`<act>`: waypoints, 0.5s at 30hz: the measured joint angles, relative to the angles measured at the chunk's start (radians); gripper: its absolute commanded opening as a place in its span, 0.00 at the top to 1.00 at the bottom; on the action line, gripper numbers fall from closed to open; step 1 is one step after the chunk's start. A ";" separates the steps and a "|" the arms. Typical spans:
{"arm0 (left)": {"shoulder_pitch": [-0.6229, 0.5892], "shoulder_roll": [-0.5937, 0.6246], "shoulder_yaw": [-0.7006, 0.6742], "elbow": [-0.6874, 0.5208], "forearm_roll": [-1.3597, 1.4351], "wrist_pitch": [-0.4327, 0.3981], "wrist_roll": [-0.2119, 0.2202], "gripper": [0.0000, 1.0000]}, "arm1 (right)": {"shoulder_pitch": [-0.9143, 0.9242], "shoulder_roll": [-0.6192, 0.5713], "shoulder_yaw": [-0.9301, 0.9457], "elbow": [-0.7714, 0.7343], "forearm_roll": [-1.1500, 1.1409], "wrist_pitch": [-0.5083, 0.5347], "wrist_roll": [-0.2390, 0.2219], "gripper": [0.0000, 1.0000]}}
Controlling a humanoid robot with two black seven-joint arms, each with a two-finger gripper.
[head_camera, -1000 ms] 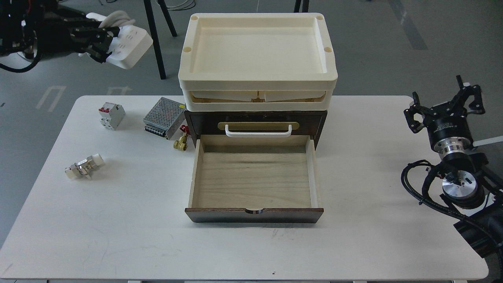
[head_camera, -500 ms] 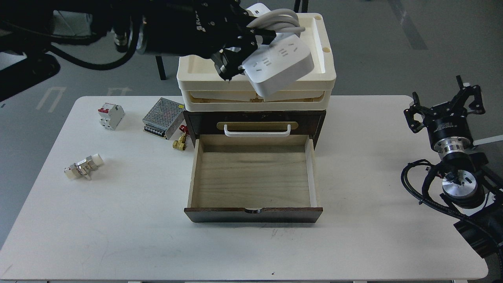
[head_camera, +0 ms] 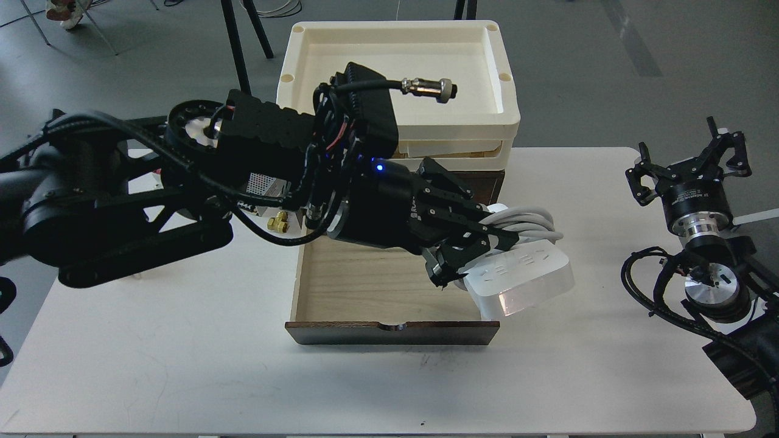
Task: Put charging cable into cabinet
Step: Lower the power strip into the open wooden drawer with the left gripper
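Left hand [head_camera: 471, 255] grips power strip [head_camera: 522, 280] over drawer's [head_camera: 389, 325] right edge. Next: shift left, lower, let go.

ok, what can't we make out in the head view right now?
- Dark brown wooden cabinet: front and white handle hidden by the left arm.
- Left gripper: fingertip contact on the white power strip with coiled cord hidden by the strip.
- Silver perforated box: mostly covered by the arm.
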 measured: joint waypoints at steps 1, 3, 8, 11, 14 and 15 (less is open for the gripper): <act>0.028 -0.002 0.000 0.010 0.012 0.000 0.017 0.96 | 0.000 0.000 0.000 0.000 0.000 0.000 0.000 0.00; 0.081 -0.009 -0.001 0.040 0.054 0.000 0.059 0.96 | 0.000 0.000 0.000 0.000 0.000 0.000 0.000 0.00; 0.164 -0.052 -0.002 0.134 0.149 0.000 0.101 0.95 | 0.000 0.003 0.000 0.000 0.000 0.000 0.000 0.00; 0.190 -0.052 0.005 0.153 0.160 0.000 0.102 0.95 | 0.000 0.003 0.000 0.000 0.000 0.000 0.000 0.00; 0.219 -0.051 0.013 0.156 0.163 0.000 0.102 0.94 | 0.000 0.003 0.000 0.000 0.000 0.000 0.000 0.00; 0.228 -0.051 0.013 0.158 0.163 0.000 0.103 0.94 | 0.000 0.003 0.000 0.000 0.000 0.000 0.000 0.00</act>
